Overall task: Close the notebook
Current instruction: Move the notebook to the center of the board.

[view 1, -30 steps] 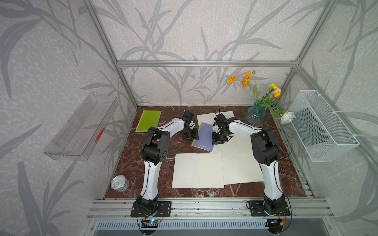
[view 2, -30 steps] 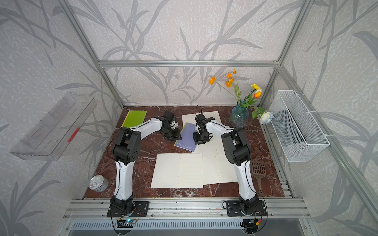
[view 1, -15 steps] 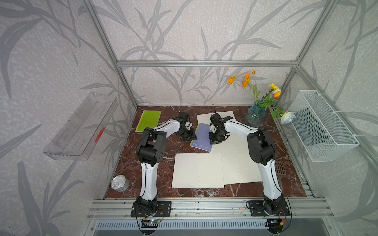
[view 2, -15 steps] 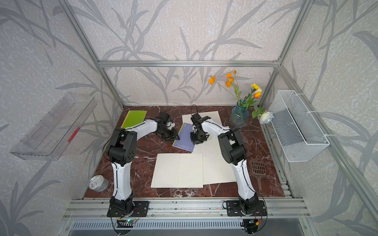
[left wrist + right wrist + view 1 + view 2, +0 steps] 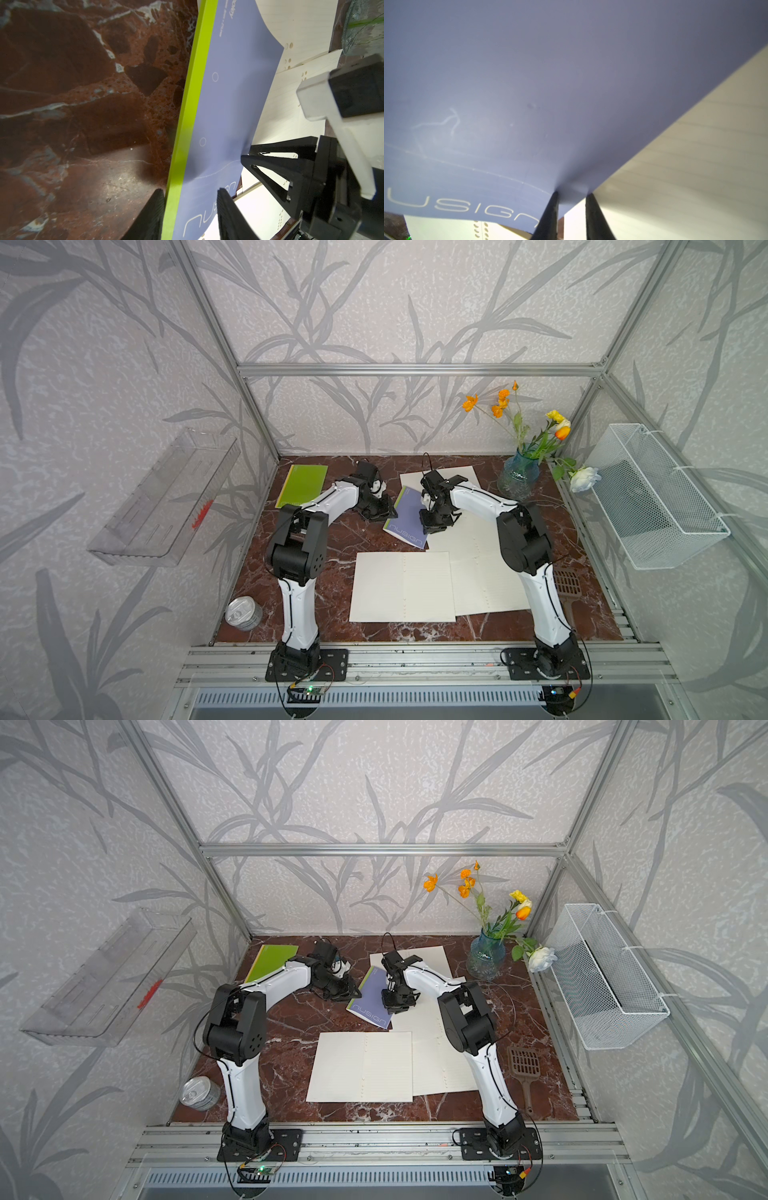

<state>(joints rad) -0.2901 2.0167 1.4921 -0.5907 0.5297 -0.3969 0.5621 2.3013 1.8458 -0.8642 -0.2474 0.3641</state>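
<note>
Notebook (image 5: 409, 512) w/ purple-blue cover lies near the back-centre of the marble table (image 5: 332, 539), in both top views, its white "nusign" lettering toward the front. It overlaps loose lined sheets (image 5: 478, 564) on its right side; a lime-green strip runs along its spine edge in the left wrist view (image 5: 187, 116).

Right gripper (image 5: 434, 524) sits at the cover's free edge, on the side over the sheets. In the right wrist view its 2 fingers (image 5: 550, 214) stand close together w/ the cover's edge (image 5: 572, 192) pinched betw. them, so it is clamped on the notebook cover; the cover puckers at that spot.

Left gripper (image 5: 380, 510) is at the spine side. In the left wrist view its 2 fingers (image 5: 151, 216) are apart, 1 on the table side of the green strip, 1 over the purple cover; whether they press the book, can't tell.

Elsewhere: green notebook (image 5: 302, 485) back-left, blue glass vase (image 5: 517, 479) w/ flowers back-right, tin can (image 5: 243, 614) front-left, brown slotted scoop (image 5: 525, 1069) front-right
</note>
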